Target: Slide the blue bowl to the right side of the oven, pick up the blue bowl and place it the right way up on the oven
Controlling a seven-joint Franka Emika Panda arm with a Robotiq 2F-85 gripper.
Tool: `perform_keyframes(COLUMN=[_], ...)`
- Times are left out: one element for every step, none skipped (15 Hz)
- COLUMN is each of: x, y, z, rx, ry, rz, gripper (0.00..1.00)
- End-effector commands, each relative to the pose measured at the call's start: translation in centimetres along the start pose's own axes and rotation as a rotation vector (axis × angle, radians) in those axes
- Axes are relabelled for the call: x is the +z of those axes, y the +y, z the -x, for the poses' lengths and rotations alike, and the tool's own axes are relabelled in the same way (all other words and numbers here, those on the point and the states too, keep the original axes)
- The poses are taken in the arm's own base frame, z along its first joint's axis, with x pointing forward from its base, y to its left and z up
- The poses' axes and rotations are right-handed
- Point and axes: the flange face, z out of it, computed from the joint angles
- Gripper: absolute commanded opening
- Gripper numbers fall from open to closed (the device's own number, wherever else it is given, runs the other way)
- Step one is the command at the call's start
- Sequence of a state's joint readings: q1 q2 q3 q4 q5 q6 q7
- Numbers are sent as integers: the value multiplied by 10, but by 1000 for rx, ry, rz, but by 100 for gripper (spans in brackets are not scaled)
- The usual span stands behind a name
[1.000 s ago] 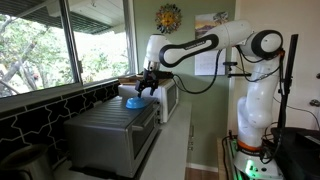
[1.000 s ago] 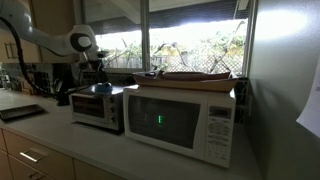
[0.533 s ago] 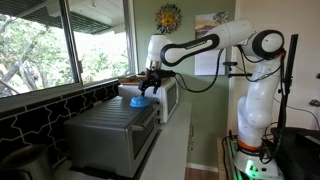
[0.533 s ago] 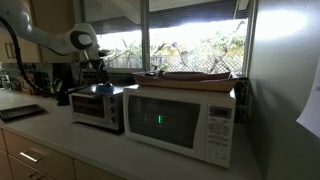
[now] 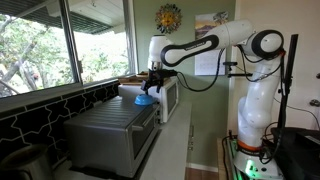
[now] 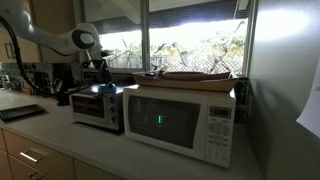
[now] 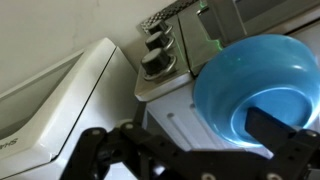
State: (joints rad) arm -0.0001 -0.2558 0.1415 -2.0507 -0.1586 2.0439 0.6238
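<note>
The Robotiq gripper (image 7: 180,140) is spread wide and clasps nothing. One dark finger (image 7: 290,132) overlaps the small bright blue plastic bowl (image 7: 245,80), which sits on the grey stainless-steel oven's (image 5: 105,130) far corner, beside the white microwave (image 7: 50,90).

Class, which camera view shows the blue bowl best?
The wrist view: the bowl is close and fills much of the right side of the frame. In both exterior views it is only a small blue patch on the oven.

Wht microwave (image 6: 180,120) w/ tray (image 6: 195,76) on top, window (image 5: 60,35), sun decor (image 5: 168,17)
</note>
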Motion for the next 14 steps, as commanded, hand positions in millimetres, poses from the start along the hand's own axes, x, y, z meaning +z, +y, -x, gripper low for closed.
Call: perform_keyframes(x=[10, 11, 12, 12, 13, 13, 13, 12, 11, 10, 9, 8, 7, 6], y=[15, 17, 18, 19, 21, 22, 23, 23, 23, 23, 23, 23, 23, 23], z=[6, 6, 7, 7, 7, 7, 7, 7, 6, 6, 6, 5, 5, 5], rx=[-3, -2, -3, 0, 1, 3, 3, 3, 4, 4, 3, 3, 2, 3], ry=[-25, -27, -32, -37, -41, -44, -47, -48, -45, -42, -40, -39, -38, -35], rz=[61, 66, 71, 79, 83, 87, 90, 91, 92, 93, 93, 94, 94, 93], gripper=[100, 100, 100, 100, 100, 100, 100, 100, 100, 100, 100, 100, 100, 100])
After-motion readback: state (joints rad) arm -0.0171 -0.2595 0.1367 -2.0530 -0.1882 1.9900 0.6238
